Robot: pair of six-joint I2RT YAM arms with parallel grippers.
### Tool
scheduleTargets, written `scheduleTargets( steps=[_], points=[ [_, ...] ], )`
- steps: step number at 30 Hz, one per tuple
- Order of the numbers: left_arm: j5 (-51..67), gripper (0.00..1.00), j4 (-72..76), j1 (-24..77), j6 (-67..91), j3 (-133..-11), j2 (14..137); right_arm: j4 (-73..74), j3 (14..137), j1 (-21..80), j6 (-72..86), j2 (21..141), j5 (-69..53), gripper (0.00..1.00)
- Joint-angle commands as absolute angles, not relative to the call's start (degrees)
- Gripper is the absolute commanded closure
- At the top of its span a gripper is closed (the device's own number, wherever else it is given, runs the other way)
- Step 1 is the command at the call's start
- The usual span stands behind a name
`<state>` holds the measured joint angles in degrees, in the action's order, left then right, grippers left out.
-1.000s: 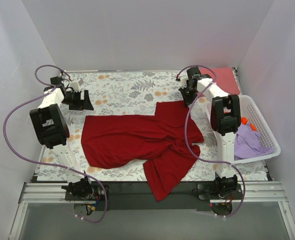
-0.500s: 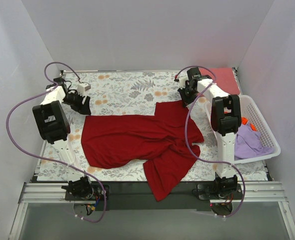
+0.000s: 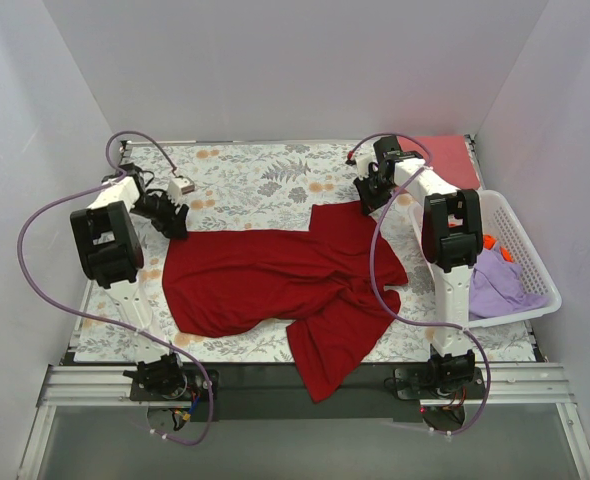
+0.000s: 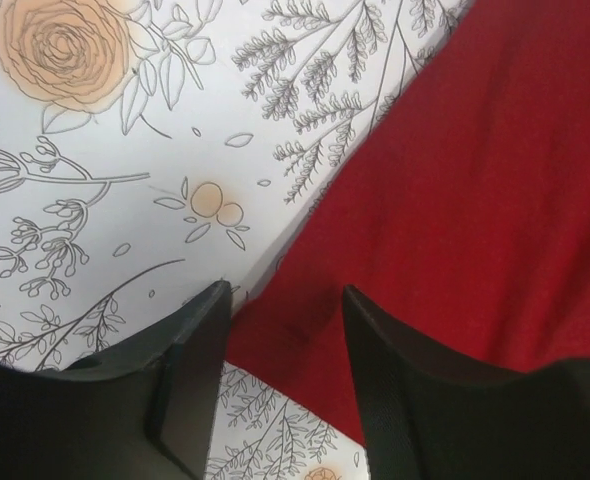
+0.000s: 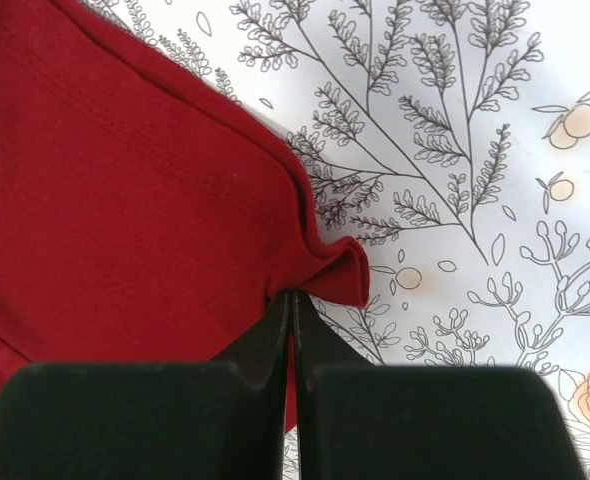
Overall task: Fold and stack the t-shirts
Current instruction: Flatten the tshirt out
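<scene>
A deep crimson t-shirt point(image 3: 285, 280) lies spread and crumpled across the middle of the floral cloth, one part hanging over the near edge. At its far left corner my left gripper point(image 3: 175, 226) is low over the table. In the left wrist view that gripper point(image 4: 285, 300) is open, its black fingers point(image 4: 190, 350) straddling the corner of the t-shirt point(image 4: 455, 200). My right gripper point(image 3: 368, 200) is at the shirt's far right corner. In the right wrist view it point(image 5: 295, 295) is shut on a puckered edge of the crimson fabric point(image 5: 125, 200).
A white lattice basket point(image 3: 531, 255) at the right holds a lavender shirt point(image 3: 495, 285) and a bit of orange fabric point(image 3: 490, 243). A pinkish-red shirt point(image 3: 450, 158) lies at the back right corner. The grey-and-orange floral cloth point(image 3: 255, 180) covers the table.
My left gripper has moved right and nearer, down onto the shirt's far left corner, its jaws narrowing. The right gripper has closed on the shirt's edge.
</scene>
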<state>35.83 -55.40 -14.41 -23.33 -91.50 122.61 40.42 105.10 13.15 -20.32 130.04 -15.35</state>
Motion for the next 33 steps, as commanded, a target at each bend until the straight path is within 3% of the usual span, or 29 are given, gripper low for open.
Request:
scheduleTargets(
  steps=[1, 6, 7, 10, 23, 33],
  points=[
    [33.1, 0.55, -55.4, -14.5, -25.8, -86.5, 120.0, 41.7, 104.1, 13.4, -21.8, 127.0, -18.2, 0.99],
    [32.7, 0.8, -53.4, -14.5, -24.7, -86.7, 119.4, 41.6, 104.2, 13.4, -22.5, 124.8, -19.9, 0.99],
    [33.0, 0.88, -53.6, -14.5, -24.4, -87.1, 119.1, 41.5, 104.2, 13.3, -22.9, 124.2, -20.1, 0.99],
    [34.8, 1.0, -52.0, -14.6, -20.4, -89.2, 118.3, 41.2, 105.5, 13.3, -23.7, 122.2, -21.4, 0.99],
    [36.0, 1.0, -33.6, -15.3, 9.7, -99.5, 108.6, 38.5, 124.0, 10.5, -26.5, 117.3, -20.6, 0.99],
    [30.6, 1.0, -17.5, -16.4, 24.5, -96.8, 91.6, 24.1, 122.4, 8.3, -20.7, 100.6, -17.1, 0.99]
  ],
)
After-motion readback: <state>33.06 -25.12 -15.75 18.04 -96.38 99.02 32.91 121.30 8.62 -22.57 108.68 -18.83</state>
